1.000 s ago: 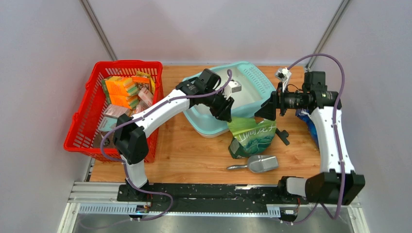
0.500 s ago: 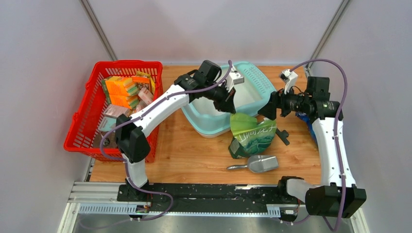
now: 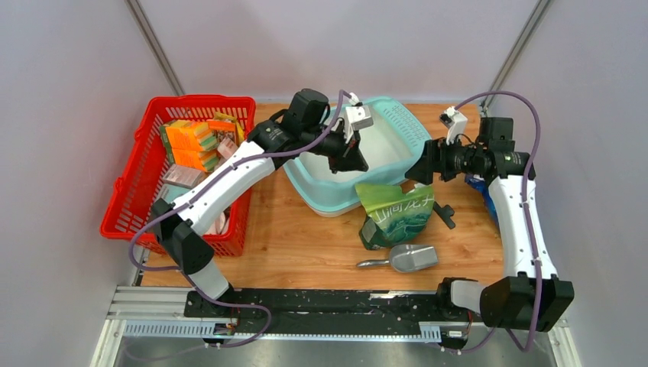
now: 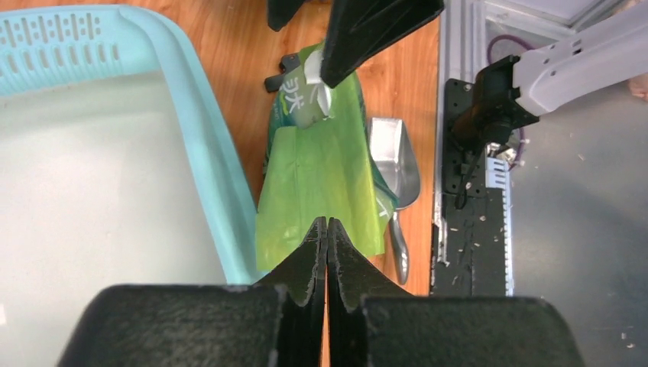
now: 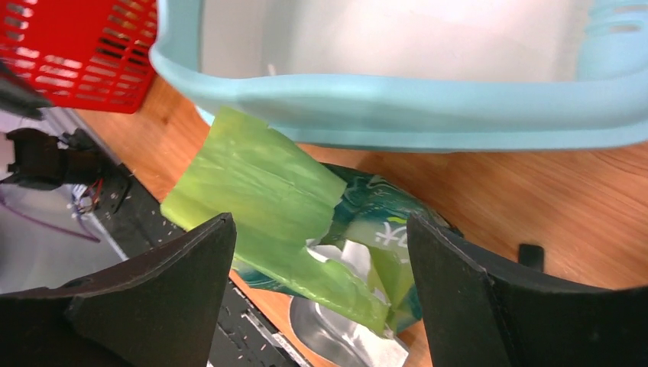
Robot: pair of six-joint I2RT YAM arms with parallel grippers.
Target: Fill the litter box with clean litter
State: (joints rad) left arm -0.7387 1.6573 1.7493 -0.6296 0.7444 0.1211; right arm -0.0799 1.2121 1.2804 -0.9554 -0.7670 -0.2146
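Observation:
The light-teal litter box stands at the back middle of the table, its whitish inside bare; no clean litter shows in any view. In front of it stands a green printed bag with its torn top against the box's near rim. My left gripper hovers over that rim, shut, nothing between its fingertips; the bag lies beyond them. From the right, my right gripper stands open just above the bag's top, the box rim behind it.
A grey metal scoop lies on the wood in front of the bag. A red mesh basket of sponges and packets sits at the left. A small black piece lies right of the bag. Something blue is behind the right arm.
My left gripper closed and drew up and back from the bag's top to above the box rim. The bag stayed put. My right gripper barely shifted.

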